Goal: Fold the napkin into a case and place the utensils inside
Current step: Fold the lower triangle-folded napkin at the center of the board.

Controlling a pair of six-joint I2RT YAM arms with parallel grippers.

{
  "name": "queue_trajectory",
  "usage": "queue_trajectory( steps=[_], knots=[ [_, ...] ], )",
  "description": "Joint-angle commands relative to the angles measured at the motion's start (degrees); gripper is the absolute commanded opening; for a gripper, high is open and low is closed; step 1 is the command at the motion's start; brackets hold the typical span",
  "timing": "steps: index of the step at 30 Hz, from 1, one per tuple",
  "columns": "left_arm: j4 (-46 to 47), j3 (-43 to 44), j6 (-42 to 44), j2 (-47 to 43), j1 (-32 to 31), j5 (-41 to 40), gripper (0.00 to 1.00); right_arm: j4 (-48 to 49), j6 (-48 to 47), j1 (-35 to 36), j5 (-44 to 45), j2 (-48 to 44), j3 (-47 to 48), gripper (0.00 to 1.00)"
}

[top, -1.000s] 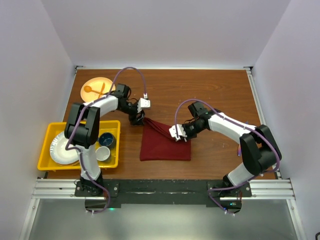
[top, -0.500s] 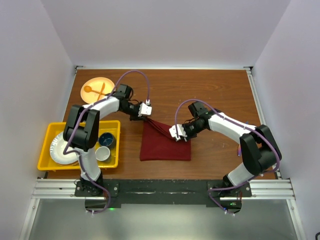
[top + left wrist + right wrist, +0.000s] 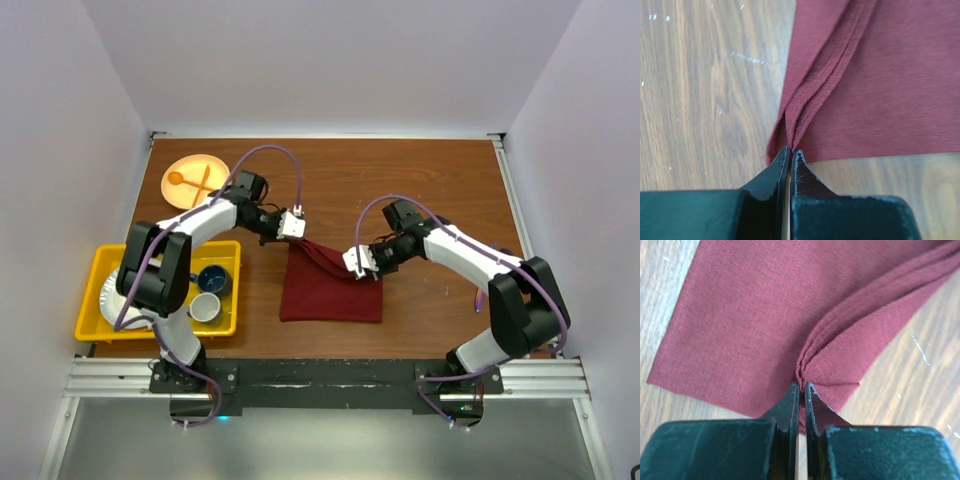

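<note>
While the napkin (image 3: 330,300) lies on the worktop (image 3: 430,180), left jaws pinch its far left corner tight; right jaws clamp shut on its right edge.

The desk (image 3: 440,180) is brown wood with a lengthwise grain, closed in by pale walls on three sides. Up close the wood (image 3: 705,90) shows small bright flecks.

A maroon napkin (image 3: 330,295) lies near the middle, toward the near edge. Its near part is flat on the wood. Its far edge is gathered into layered folds (image 3: 810,105) along a slanting ridge.

An orange plate (image 3: 195,180) sits at the far left corner. A yellow tray (image 3: 110,334) sits at the near left, well apart from the napkin.
</note>
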Motion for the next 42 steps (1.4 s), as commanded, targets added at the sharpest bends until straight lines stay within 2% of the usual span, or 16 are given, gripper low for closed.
queue_trajectory(
  steps=[1,2,3,4,5,7,10,12,17,22,40,42],
  knots=[
    [-1.7,-2.4,2.6,-4.2,-1.8,0.0,0.0,-2.4,-2.7,-1.0,-0.2,-2.3,2.1,0.0],
    [-2.0,-2.7,2.8,-4.4,-2.2,-0.3,0.0,-2.7,-2.9,-1.1,-0.3,-2.3,2.1,0.0],
    [-2.7,-3.0,2.8,-4.5,-2.3,-0.4,0.05,-2.9,-3.4,-1.1,-0.3,-2.3,2.2,0.0],
    [-3.6,-2.9,3.4,-4.4,-2.3,-0.5,0.24,-3.0,-3.7,-1.1,-0.4,-2.3,2.2,0.0],
    [-4.3,-2.6,3.1,-4.4,-2.0,-0.6,0.32,-3.0,-4.0,-1.1,-0.4,-2.3,2.1,0.0],
    [-5.3,-1.5,1.5,-4.2,-0.9,0.6,0.39,-3.0,-5.3,-1.2,-0.4,-2.3,1.4,0.0],
    [-6.0,1.7,-1.8,-3.1,2.2,2.8,0.39,-2.5,-6.3,-1.1,-0.4,-2.2,0.7,0.0],
    [-3.0,2.8,-4.4,-2.9,3.4,2.9,0.38,-2.4,-6.4,-1.1,-0.4,-2.0,0.7,0.0],
    [5.0,2.6,-9.9,-1.5,3.3,0.3,0.38,-2.6,-6.5,-1.1,-0.4,-2.1,1.0,0.0],
    [8.2,4.2,-12.0,1.4,2.6,-1.4,0.37,-2.9,-6.8,-1.2,-0.9,-2.4,1.0,0.0],
    [3.6,5.9,-4.5,6.3,-1.8,-3.6,0.37,-3.3,-7.3,-1.1,-1.1,-2.1,1.6,0.0],
    [3.7,6.0,-4.4,6.7,-2.1,-3.8,0.35,-3.5,-7.4,-1.3,-1.2,-2.2,1.8,0.0]
  ],
)
